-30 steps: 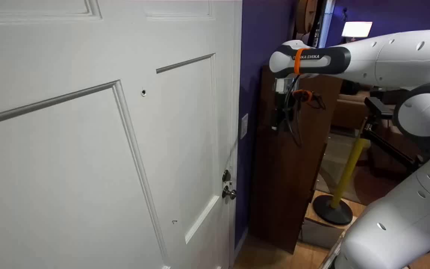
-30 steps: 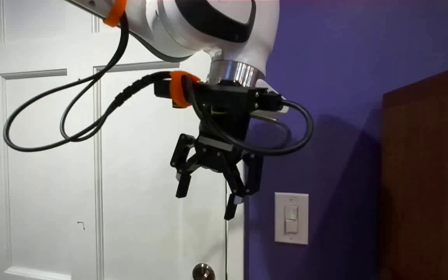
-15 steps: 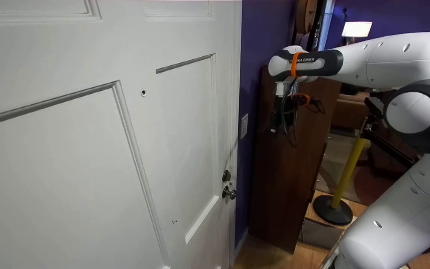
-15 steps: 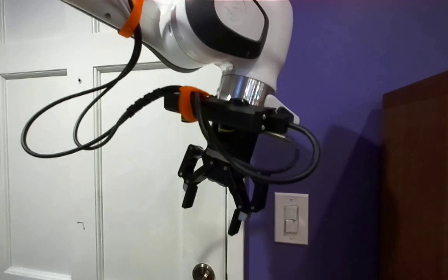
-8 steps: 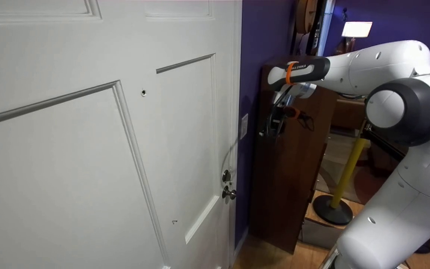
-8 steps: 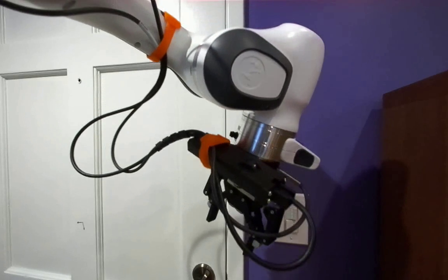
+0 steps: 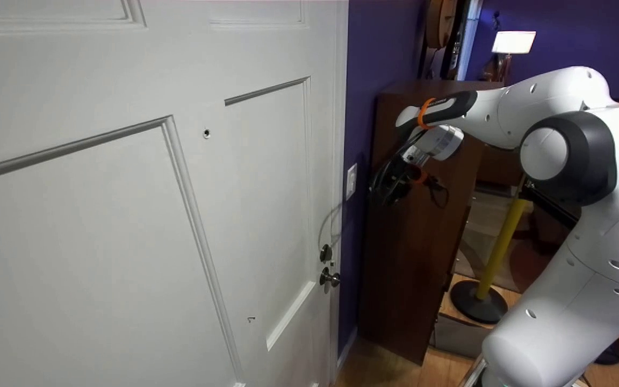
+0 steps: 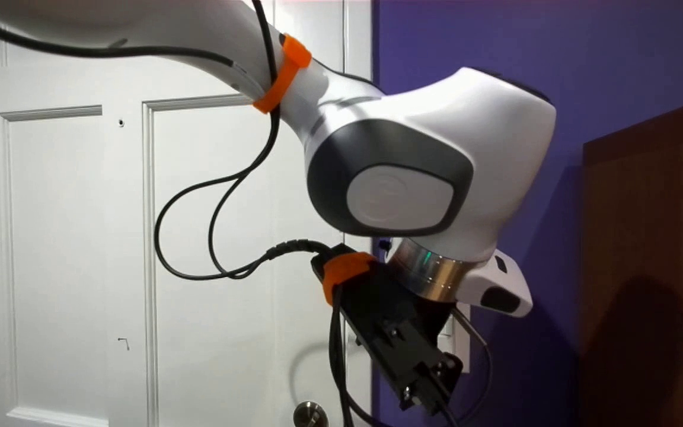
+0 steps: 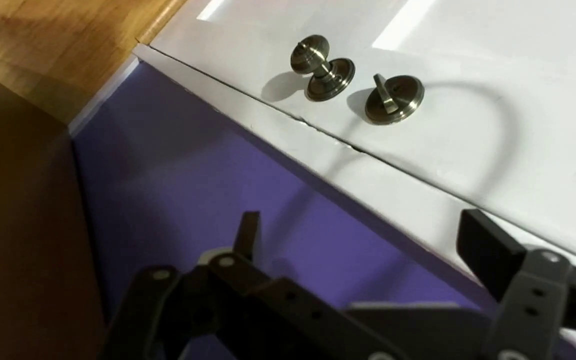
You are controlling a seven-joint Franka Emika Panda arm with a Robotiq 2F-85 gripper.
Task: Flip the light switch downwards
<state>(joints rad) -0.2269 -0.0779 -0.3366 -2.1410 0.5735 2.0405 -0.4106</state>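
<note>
In the wrist view, the gripper [image 9: 360, 232] is standing wide, and we are seeing the doorknob [image 9: 323, 69], deadbolt [image 9: 398, 102] and white door [image 9: 523, 55] past its fingers [image 9: 488, 250]. In an exterior view, the light switch [image 7: 351, 181] is sitting on purple wall [image 7: 379, 48] between door and brown cabinet [image 7: 411, 252]. In an exterior view, the black wrist housing [image 8: 389, 332] is covering much of it and hiding the fingers.

Washed out to near white at the lamp [image 7: 513, 42] in an exterior view, dim on the cabinet [image 7: 417, 242]. Crossed by soft curved shadows on the door [image 9: 548, 115] and wall [image 9: 203, 175] in the wrist view, with dark, slightly blurred fingers [image 9: 490, 252] up close
</note>
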